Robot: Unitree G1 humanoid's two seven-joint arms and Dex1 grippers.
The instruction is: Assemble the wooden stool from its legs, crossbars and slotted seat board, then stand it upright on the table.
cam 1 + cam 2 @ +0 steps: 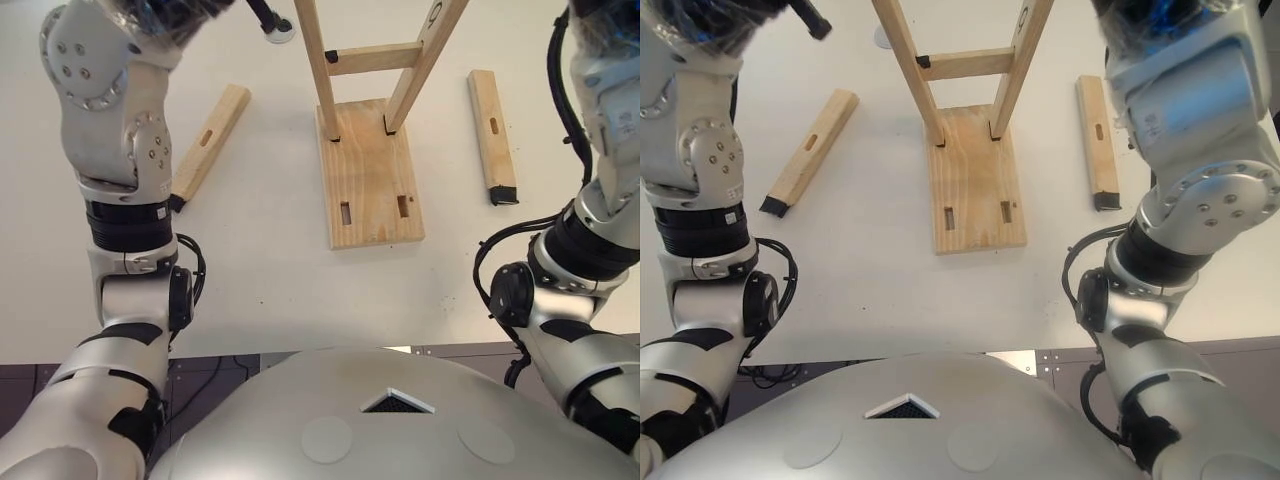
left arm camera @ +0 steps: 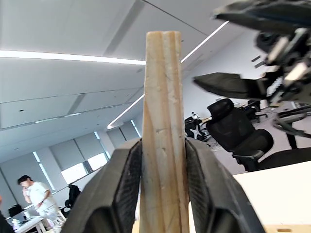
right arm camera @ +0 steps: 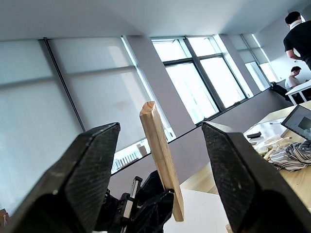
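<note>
1. As I judged it, the step in hand was seating the first leg pair. Two legs joined by a crossbar (image 1: 372, 58) stood in the far slots of the seat board (image 1: 372, 190), which lay flat on the table (image 1: 260, 250) below both my grippers.
2. My left gripper (image 2: 164, 145) was clenched on the other crossbar and held it in the air.
3. My right gripper (image 3: 160, 130) was released, with its fingers wide apart, and it held nothing.
4. One loose leg (image 1: 208, 143) lay outward of my left arm and another loose leg (image 1: 492, 135) outward of my right. The near slots (image 1: 345, 213) were empty.
5. The next move probably called for pressing the pair firmly down, then fetching a loose leg with the free right gripper.
6. Both forearms were raised high above the board.
</note>
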